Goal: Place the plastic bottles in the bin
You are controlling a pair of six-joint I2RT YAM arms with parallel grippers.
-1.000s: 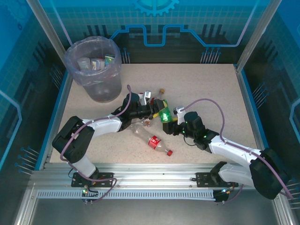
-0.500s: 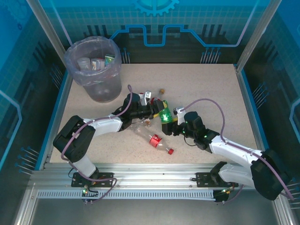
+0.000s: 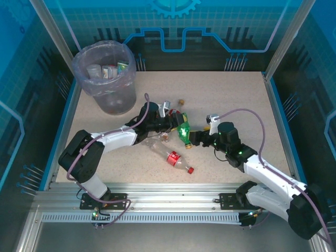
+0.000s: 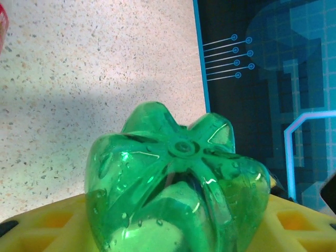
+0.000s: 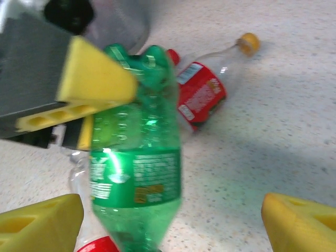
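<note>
Now: left end effector [image 3: 176, 124] clamped on green bottle [image 3: 183, 131] near base, mid-counter [image 3: 236, 100], well apart from bin [image 3: 113, 100] far left. Right end effector [image 3: 195, 137] spread wide, backed just off bottle. Risk: slick rounded base, shallow grip; cd slip out en route.

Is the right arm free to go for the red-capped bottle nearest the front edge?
Probably. The right claw stands open, gripping nothing, and the green bottle, gripped by the left claw, sits just beyond its fingertips; it has already backed off that. The red-capped bottle lies unobstructed nearby.
</note>
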